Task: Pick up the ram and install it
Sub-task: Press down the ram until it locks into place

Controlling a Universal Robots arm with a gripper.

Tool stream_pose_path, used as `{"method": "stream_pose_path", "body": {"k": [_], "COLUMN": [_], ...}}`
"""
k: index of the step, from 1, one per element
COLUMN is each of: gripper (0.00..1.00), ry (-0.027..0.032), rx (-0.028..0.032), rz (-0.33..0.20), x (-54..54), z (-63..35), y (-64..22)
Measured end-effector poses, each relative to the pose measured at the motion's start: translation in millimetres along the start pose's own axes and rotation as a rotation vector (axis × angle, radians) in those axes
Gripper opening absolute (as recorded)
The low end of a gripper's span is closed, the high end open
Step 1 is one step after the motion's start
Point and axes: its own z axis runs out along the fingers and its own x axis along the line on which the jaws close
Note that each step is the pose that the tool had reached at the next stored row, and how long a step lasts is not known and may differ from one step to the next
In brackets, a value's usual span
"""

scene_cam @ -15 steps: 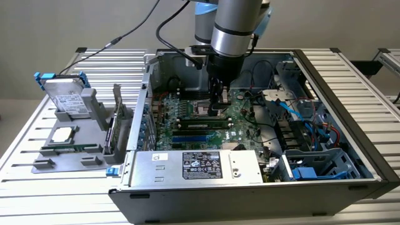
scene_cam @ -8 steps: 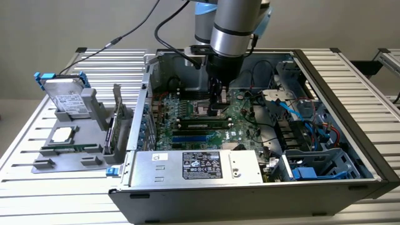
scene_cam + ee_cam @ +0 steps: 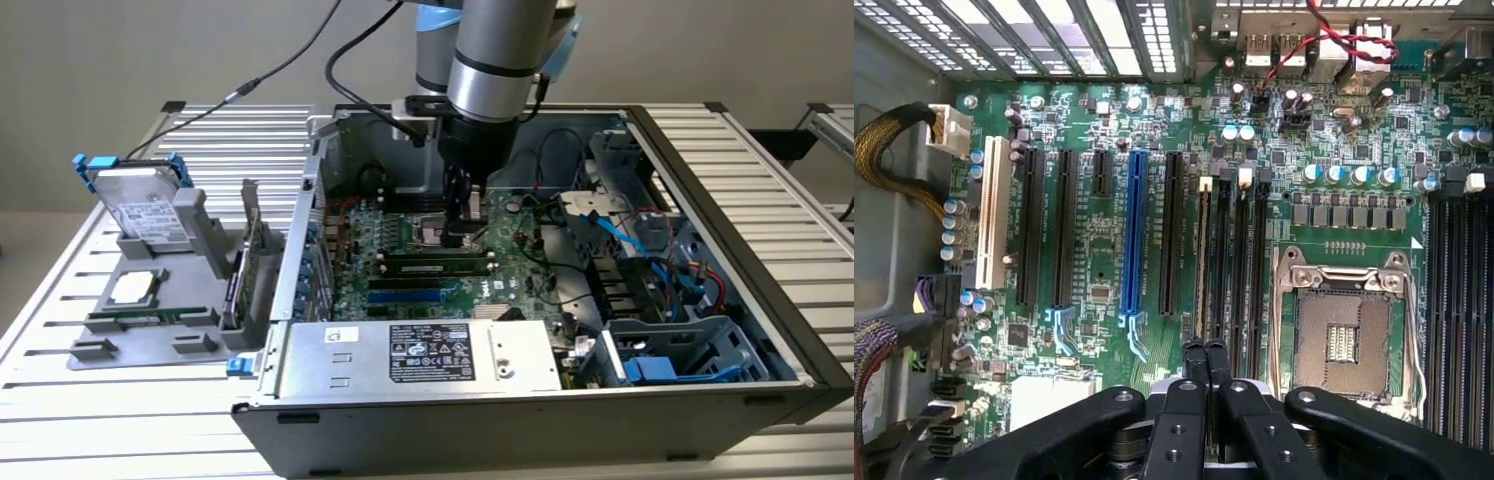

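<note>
Wrist view: I'm looking straight down on the motherboard [image 3: 1154, 200], jaws [image 3: 1205, 362] pressed together over the narrow memory slots [image 3: 1231, 260] beside the CPU socket [image 3: 1344, 335]. In the exterior view the ram [image 3: 434, 266] is lying in a slot just below the jaws [image 3: 463, 238], looking seated or nearly so. I'm judging this a press-down step: keeping the push vertical, centred along the stick, and watching that both ends are going down evenly so nothing tilts.

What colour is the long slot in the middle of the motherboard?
Blue. The expansion slot shows best in the wrist view, among black slots.
</note>
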Motion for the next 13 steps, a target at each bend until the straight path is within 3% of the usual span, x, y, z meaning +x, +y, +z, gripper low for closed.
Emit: {"method": "stream_pose_path", "body": {"k": [13], "gripper": [0.10], "ry": [-0.0128], "rx": [-0.0049], "rz": [0.148], "x": [-0.3], "z": [4.2], "y": [-0.5]}}
